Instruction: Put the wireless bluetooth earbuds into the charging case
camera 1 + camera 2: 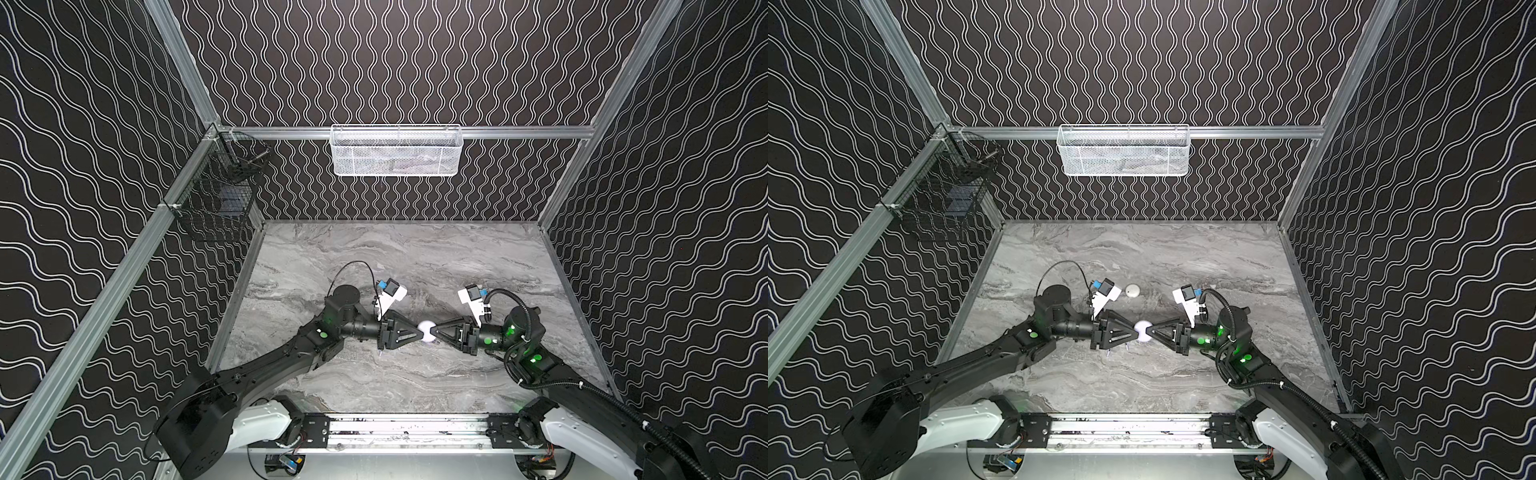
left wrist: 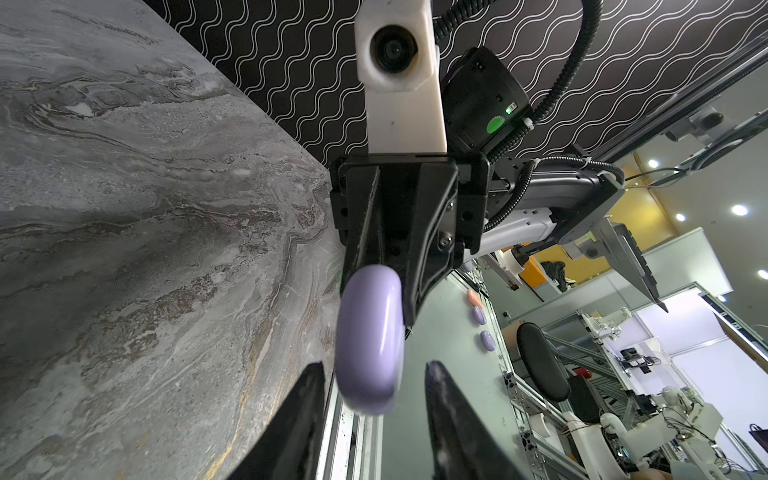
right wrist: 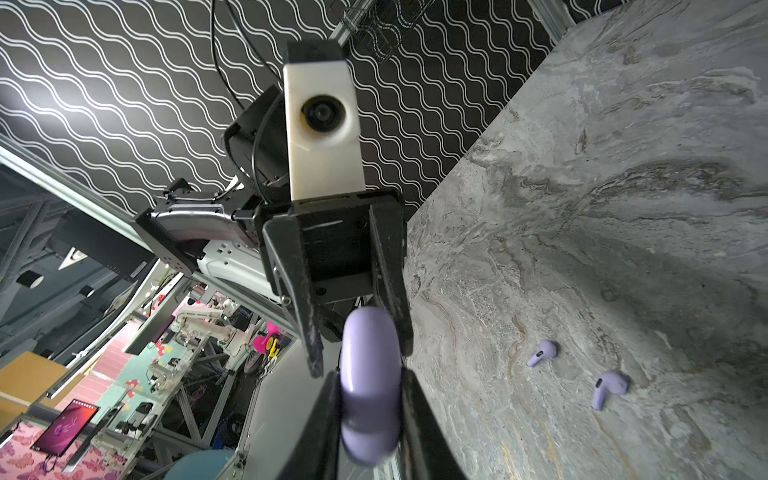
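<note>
A round lavender charging case hangs above the middle of the marble table, between both grippers. My right gripper is shut on the case, its fingers pressed against both flat sides. My left gripper is open around the opposite edge of the case, with a gap showing on each side. In both top views the two grippers meet tip to tip at the case. Two lavender earbuds lie loose on the table below.
A white round case sits on the table behind the left wrist camera. A white mesh basket hangs on the back wall. On the left wall rail hangs a black wire basket. Patterned walls enclose the table on three sides.
</note>
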Controlling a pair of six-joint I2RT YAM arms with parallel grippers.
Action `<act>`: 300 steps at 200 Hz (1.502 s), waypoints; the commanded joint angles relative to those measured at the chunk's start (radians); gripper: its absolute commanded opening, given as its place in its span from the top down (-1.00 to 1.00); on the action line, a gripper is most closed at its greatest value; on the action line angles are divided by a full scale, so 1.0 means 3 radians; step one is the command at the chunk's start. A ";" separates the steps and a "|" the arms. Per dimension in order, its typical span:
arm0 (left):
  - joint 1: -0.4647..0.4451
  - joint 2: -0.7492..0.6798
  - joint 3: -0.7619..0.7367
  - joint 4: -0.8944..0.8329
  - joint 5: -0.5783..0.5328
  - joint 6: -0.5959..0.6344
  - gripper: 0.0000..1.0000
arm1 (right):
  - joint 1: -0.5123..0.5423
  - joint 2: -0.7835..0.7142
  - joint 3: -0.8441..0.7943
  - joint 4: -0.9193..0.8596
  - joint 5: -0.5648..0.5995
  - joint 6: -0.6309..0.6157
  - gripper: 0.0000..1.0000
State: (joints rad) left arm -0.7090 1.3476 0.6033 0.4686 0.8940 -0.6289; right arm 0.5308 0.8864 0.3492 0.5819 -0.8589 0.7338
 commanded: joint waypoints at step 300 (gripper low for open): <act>-0.0092 0.0167 -0.0170 0.1183 -0.0109 -0.0485 0.41 | 0.0008 0.0470 -0.0238 0.1559 0.0191 0.0924 0.68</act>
State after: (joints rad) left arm -0.7319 1.3911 0.5499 0.7475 0.8352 -0.7780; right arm 0.5320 1.0252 0.2733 1.0267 -0.8249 1.0027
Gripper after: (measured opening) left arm 0.295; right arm 0.224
